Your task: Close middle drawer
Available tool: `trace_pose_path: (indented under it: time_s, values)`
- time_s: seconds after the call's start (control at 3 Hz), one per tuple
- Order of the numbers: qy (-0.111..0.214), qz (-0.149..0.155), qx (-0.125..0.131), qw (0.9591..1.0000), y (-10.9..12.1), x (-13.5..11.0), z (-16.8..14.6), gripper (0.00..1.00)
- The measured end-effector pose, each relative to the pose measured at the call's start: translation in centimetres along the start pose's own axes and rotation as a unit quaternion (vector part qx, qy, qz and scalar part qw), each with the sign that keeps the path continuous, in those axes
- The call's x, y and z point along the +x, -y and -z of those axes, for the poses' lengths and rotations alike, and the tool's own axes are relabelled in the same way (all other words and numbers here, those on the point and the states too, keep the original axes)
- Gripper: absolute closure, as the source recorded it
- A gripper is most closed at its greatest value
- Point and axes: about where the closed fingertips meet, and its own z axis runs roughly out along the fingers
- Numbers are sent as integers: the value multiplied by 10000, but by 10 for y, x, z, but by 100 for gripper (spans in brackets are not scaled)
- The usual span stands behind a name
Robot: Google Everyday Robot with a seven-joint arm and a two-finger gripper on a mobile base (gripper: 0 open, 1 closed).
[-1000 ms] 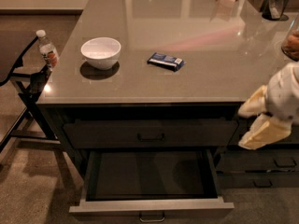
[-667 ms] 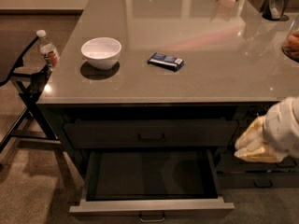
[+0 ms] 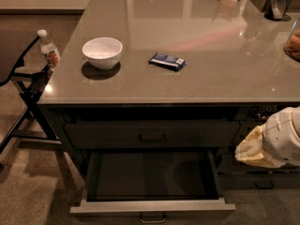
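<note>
The middle drawer [image 3: 151, 176] is pulled far out at the bottom of the view. Its deep dark box looks empty. Its pale silvery front edge [image 3: 152, 205] faces me, with the small dark handle [image 3: 152, 217] below it. My gripper [image 3: 247, 150], cream coloured on a white wrist, hangs at the right edge. It is to the right of the open drawer, at about the height of the drawer's back right corner, and apart from it. It holds nothing that I can see.
Above the open drawer is a shut wide grey drawer front [image 3: 152, 134]. Narrower drawer fronts [image 3: 262, 179] sit behind the gripper. On the grey countertop [image 3: 211, 74] are a white bowl [image 3: 102, 52] and a blue packet [image 3: 167, 61]. A chair with a water bottle [image 3: 48, 49] stands left.
My gripper has moved down from just under the countertop's edge to the level of the open drawer, and turned. The drawer has not moved.
</note>
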Motion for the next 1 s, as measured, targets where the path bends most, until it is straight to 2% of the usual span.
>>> trace_pose_path:
  time_s: [0.33,0.67,1.0]
  values:
    - [0,0,-3,10000,0,0,0,100]
    - [-6,-130,-207,9997,-5,7,-32,100]
    - [95,-249,-435,9987,-14,18,-81,100]
